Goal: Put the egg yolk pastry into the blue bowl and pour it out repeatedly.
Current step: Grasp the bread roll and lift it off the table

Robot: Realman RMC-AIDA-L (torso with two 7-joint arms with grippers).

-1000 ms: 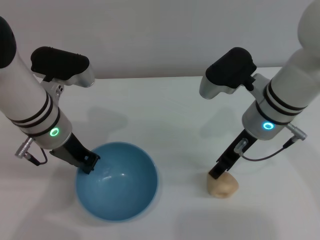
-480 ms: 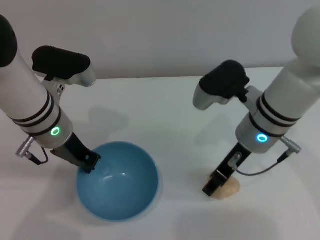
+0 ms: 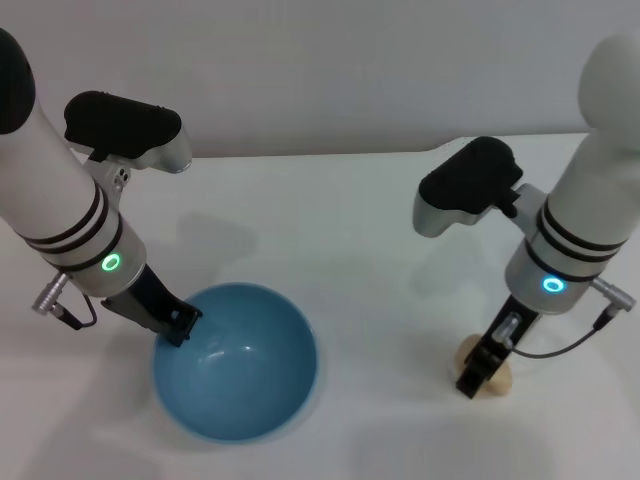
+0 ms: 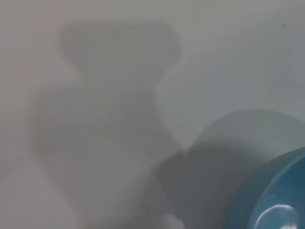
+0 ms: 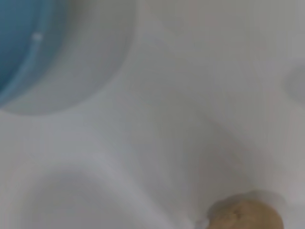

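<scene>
Pastry (image 3: pixel 497 377) is sitting on the table (image 3: pixel 360 220) right under the right pincer (image 3: pixel 473 381), well away from the bowl (image 3: pixel 235 362). Can't tell if that pincer is pinching it. Left pincer (image 3: pixel 180 328) is gripping the bowl rim. Pastry is looking round, no obvious long axis, so it's probably risking rolling off if nudged.

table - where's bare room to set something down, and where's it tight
The widest free patch of the table lies between the blue bowl and the egg yolk pastry, running back to the far edge. It is crowded at the bowl's left rim, where the left gripper sits, and at the pastry, where the right gripper is down on it.
</scene>
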